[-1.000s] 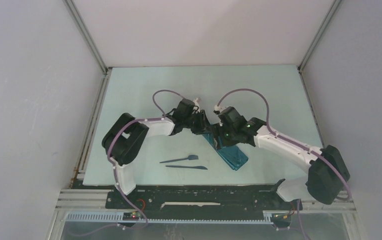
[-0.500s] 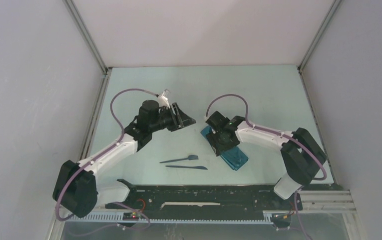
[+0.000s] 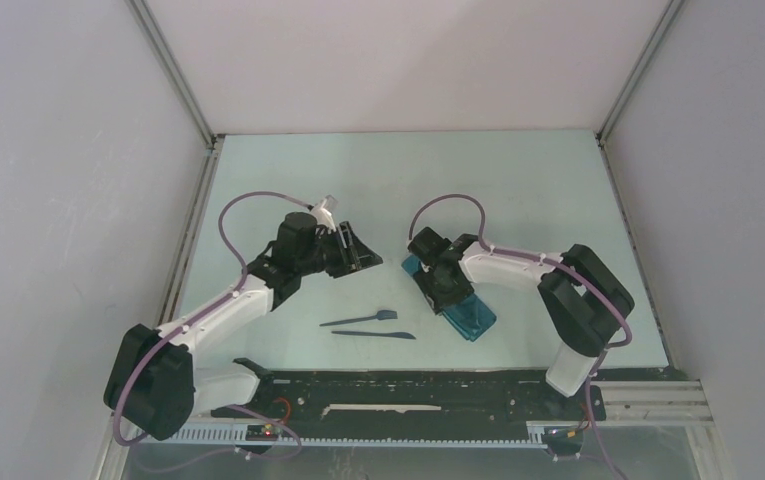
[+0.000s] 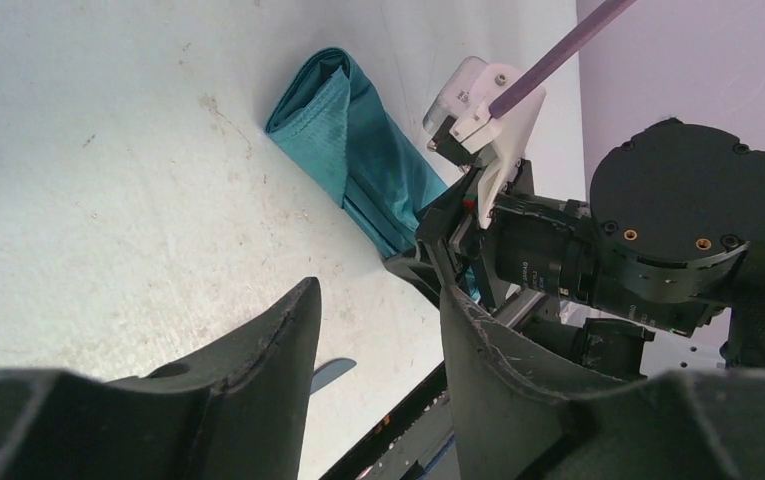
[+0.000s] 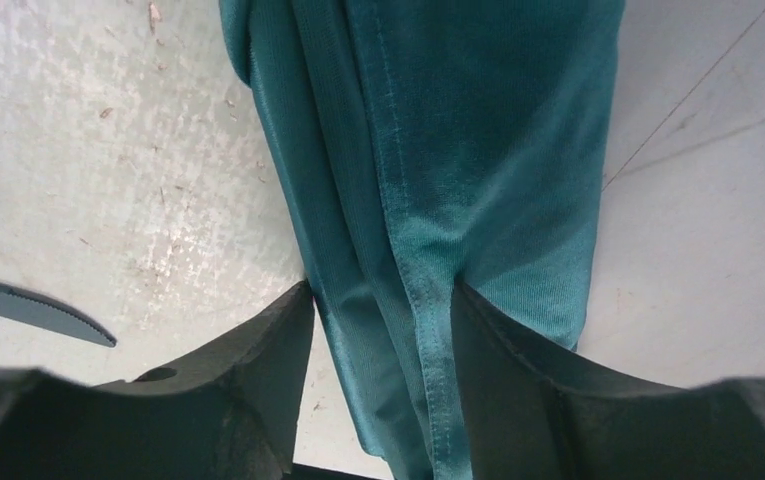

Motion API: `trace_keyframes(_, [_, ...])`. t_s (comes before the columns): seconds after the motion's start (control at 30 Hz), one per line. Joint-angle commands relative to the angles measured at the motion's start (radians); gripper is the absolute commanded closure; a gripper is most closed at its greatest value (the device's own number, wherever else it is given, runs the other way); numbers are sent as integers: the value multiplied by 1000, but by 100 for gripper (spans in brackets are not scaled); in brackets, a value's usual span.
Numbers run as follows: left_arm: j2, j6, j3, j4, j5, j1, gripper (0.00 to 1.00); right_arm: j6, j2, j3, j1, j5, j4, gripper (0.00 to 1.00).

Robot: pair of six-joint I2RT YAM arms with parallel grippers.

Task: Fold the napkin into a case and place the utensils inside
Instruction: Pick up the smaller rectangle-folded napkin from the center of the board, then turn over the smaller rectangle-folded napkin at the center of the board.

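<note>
**Markings and visibility findings**

Writing: small white print is on the black motor housing on the right arm's wrist, seen from the left wrist camera. It is too small to read.

Case (image 3: 473, 317): the dark teal cloth lies as a narrow layered strip, flat on the table (image 3: 518, 190), right of centre and slanted. In the top view the right gripper (image 3: 445, 284) covers its middle, so only the two ends show. In the right wrist view the strip runs out of frame at top and bottom, and a stitched hem runs along it.

Right gripper jaws: spread and set down on the strip. One finger stands at the strip's left edge and the other on the cloth. The cloth between them lies flat.

Left gripper (image 3: 356, 250): it is to the left of the case and apart from it. Its jaws are spread with nothing between them.

Utensils: the fork (image 3: 363, 319) and the knife (image 3: 373, 335) lie side by side on the table. They are just left of the case's near end, outside it, and neither gripper touches them. The right wrist view cuts the fork down to its tines at the left edge and shows only the knife's serrated blade. The left wrist view shows one blue tip between the fingers; which utensil it belongs to cannot be told.
</note>
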Motion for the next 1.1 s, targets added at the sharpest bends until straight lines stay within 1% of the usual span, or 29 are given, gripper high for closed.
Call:
trace_keyframes(0.0, [-28, 29, 9, 17, -7, 9, 47, 15, 19, -9, 14, 56, 46, 44])
trace_keyframes(0.03, [-25, 28, 11, 16, -6, 9, 48, 22, 23, -9, 21, 73, 48, 48])
trace_keyframes(0.13, [-23, 25, 11, 16, -7, 11, 48, 45, 21, -11, 37, 119, 59, 66])
trace_keyframes(0.27, [-34, 20, 10, 16, -18, 11, 48, 69, 4, -15, 50, 149, 83, 85])
trace_keyframes(0.3, [-38, 20, 10, 16, -21, 11, 48, 73, -5, -16, 51, 137, 90, 90])
trace_keyframes(0.37, [-43, 20, 13, -10, -30, 11, 48, 77, -34, -11, 51, 93, 103, 94])
trace_keyframes(0.4, [-46, 20, 14, -18, -35, 11, 48, 84, -50, -2, 50, 62, 102, 99])
trace_keyframes(0.47, [-53, 22, 17, -32, -51, 11, 48, 110, -87, 19, 41, -45, 106, 100])
trace_keyframes(0.5, [-56, 24, 20, -40, -57, 11, 48, 127, -105, 26, 32, -126, 116, 100])
trace_keyframes(0.67, [-58, 13, 30, -53, -70, 11, 48, 267, -172, -7, -76, -496, 265, 100])
trace_keyframes(0.8, [-54, -4, 36, -51, -70, 11, 49, 418, -167, -131, -223, -819, 534, 100])
trace_keyframes(0.83, [-52, -7, 38, -52, -70, 10, 49, 455, -152, -160, -253, -877, 604, 100])
trace_keyframes(0.93, [-39, -16, 50, -52, -67, 8, 49, 539, -63, -219, -340, -1015, 829, 100])
trace_keyframes(1.0, [-26, -20, 62, -52, -66, 3, 49, 618, 7, -265, -388, -1110, 1013, 100])
trace_keyframes(1.07, [-6, -20, 79, -52, -65, -9, 49, 646, 70, -292, -426, -1156, 1109, 98])
